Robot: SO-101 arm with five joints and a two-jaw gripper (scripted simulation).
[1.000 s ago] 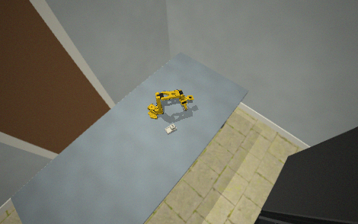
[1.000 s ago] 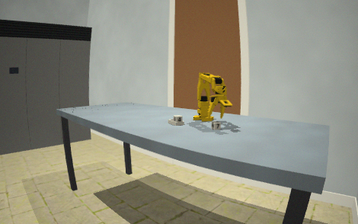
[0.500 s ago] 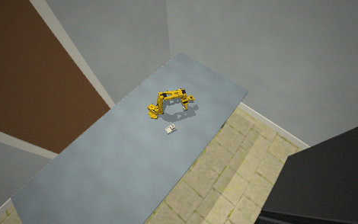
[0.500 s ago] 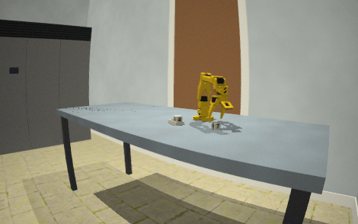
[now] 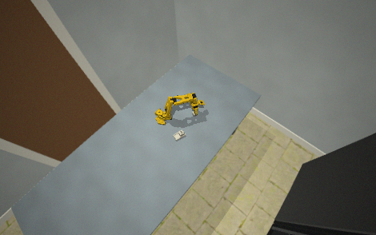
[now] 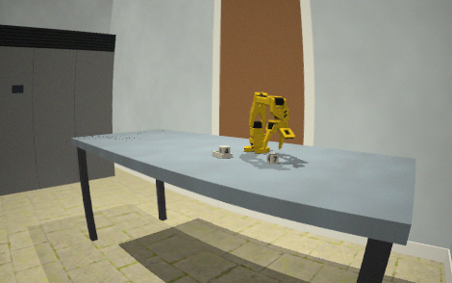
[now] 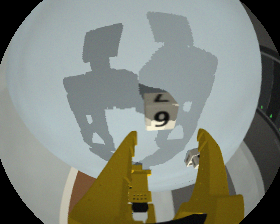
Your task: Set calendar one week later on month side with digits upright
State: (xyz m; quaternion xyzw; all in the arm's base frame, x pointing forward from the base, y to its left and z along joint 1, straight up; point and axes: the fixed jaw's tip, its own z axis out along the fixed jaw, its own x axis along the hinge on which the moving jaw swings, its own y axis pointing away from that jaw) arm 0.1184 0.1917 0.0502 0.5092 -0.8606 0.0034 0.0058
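The kind of room cannot be told for certain. Out beyond the gripper [image 5: 195,113] [image 6: 281,141] [image 7: 167,134] are plain grey walls, a brown door-like panel [image 5: 27,76] [image 6: 262,63] with pale trim, a dark cabinet [image 5: 351,180] [image 6: 52,111] and stone-like floor tiles [image 5: 215,172] [image 6: 9,231].

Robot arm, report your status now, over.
Gripper open, empty. Loose cube on table, outside tray. Nothing visible blocking between fingers and cube.
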